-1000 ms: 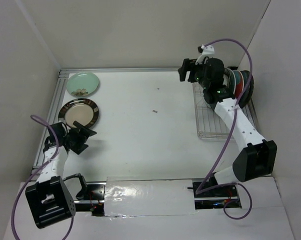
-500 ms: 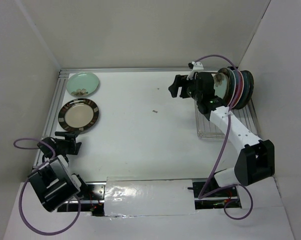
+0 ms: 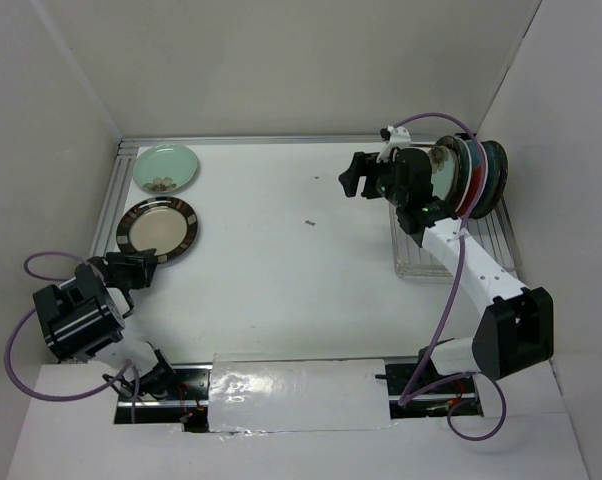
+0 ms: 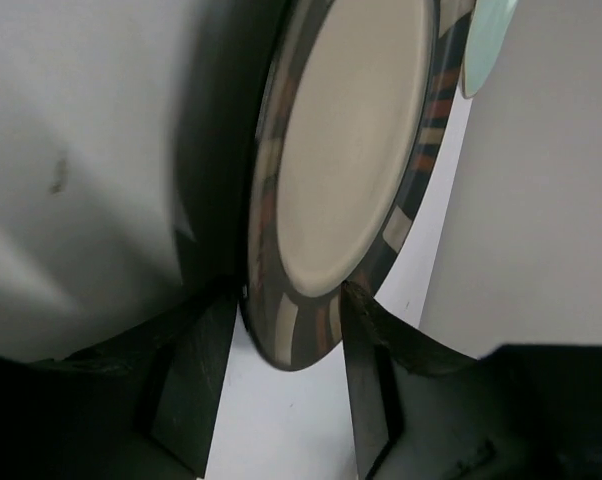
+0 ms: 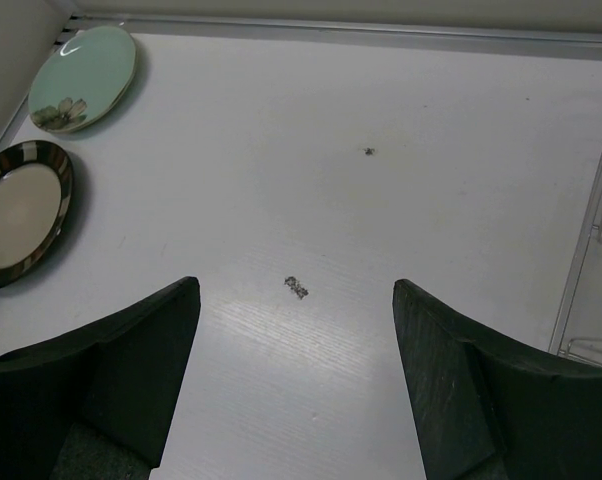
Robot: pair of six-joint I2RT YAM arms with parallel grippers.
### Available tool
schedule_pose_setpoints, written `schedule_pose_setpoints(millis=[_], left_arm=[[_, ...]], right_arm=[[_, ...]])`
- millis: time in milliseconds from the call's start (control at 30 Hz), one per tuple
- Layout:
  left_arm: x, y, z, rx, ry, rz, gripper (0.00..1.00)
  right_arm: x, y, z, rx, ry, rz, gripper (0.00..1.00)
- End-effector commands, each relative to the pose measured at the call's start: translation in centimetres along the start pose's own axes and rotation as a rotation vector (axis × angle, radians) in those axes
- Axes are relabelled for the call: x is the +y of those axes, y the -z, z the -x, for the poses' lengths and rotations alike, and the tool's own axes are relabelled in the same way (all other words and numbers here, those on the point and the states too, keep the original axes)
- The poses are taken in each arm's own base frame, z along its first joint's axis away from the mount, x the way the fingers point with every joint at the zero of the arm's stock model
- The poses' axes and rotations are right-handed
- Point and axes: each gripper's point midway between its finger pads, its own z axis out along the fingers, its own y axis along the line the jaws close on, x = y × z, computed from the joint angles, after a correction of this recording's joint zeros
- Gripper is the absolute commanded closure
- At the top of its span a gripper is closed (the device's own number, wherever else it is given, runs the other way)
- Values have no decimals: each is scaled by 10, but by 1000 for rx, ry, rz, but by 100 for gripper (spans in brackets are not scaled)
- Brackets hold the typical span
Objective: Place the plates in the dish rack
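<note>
A cream plate with a dark striped rim point(image 3: 158, 228) lies flat at the left of the table. My left gripper point(image 3: 131, 270) is at its near edge. In the left wrist view the gripper point(image 4: 289, 295) is turned on its side, and its fingers close on the rim of the striped plate point(image 4: 351, 170). A mint green plate point(image 3: 166, 168) lies behind it. My right gripper point(image 3: 356, 180) is open and empty, left of the silver wire dish rack point(image 3: 431, 255). Several plates point(image 3: 476, 175) stand on edge at the rack's far end. In the right wrist view the gripper point(image 5: 296, 285) hangs over bare table.
White walls close in the table on the left, back and right. A metal rail point(image 3: 106, 220) runs along the left edge beside both plates. A small dark speck point(image 3: 309, 223) lies mid-table. The right wrist view shows both loose plates point(image 5: 16, 215) and the rack's edge point(image 5: 591, 260).
My left arm swung round and its gripper moved forward onto the striped plate's near rim. My right gripper drew back leftwards from the racked plates, uncovering them.
</note>
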Motion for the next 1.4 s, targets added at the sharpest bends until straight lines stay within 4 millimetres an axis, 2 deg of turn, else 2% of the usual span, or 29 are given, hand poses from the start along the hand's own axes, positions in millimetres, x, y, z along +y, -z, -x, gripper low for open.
schedule_pose_setpoints(millis=[0,67,100,200,233,267,300,367,433,467,533,567,633,667,767,800,867,933,1033,1067,1133,1233,1367], left_arm=[[-4,-15,0,-11,-46,-4,42],[1,-19,-5,4,-36,6,50],[2,-20,-5,5,-35,6,61],[-2,-18,-11,32,-9,-19,83],[3,-15,-15,41,2,2,96],[4,-12,-18,54,5,1,100],[-6,-8,-16,43,-18,-24,100],[-8,0,-27,82,-25,-24,100],[-12,8,-35,106,-52,-33,100],[-27,16,-40,118,-77,-75,100],[-32,24,-49,149,-117,-86,100],[-50,32,-56,171,-160,-141,100],[-62,37,-69,219,-188,-180,100],[-66,39,-85,268,-213,-202,100],[-94,50,-115,374,-260,-316,100],[-104,56,-124,412,-275,-354,100],[-124,65,-138,451,-321,-415,100],[-135,75,-151,520,-352,-463,100],[-160,95,-169,600,-421,-586,100],[-159,98,-173,622,-426,-591,100],[-174,109,-180,648,-476,-669,100],[-185,125,-200,745,-539,-759,100],[-187,139,-220,823,-574,-829,100]], right_arm=[[1,8,14,-56,20,-7,16],[1,8,14,-56,20,-7,16],[1,8,14,-56,20,-7,16],[-1,8,8,-38,18,-11,16],[-1,8,8,-38,18,-11,16],[-1,8,8,-38,18,-11,16],[-2,5,4,-28,17,-14,16],[9,4,5,-19,20,29,16],[11,2,4,-5,18,40,16],[16,-2,-3,14,19,60,16],[24,-4,-1,22,10,85,15],[27,-7,-3,33,9,106,15],[37,-11,-7,44,-23,142,15],[47,-13,-12,60,-32,183,15],[64,-20,-24,95,-71,258,14],[72,-22,-22,94,-75,282,14],[80,-27,-32,131,-91,315,14],[89,-28,-28,122,-112,347,13],[103,-29,-33,137,-149,411,13],[103,-29,-33,137,-149,411,13],[112,-28,-42,158,-159,437,13],[123,-26,-42,158,-159,460,13],[132,-22,-51,175,-192,503,13]])
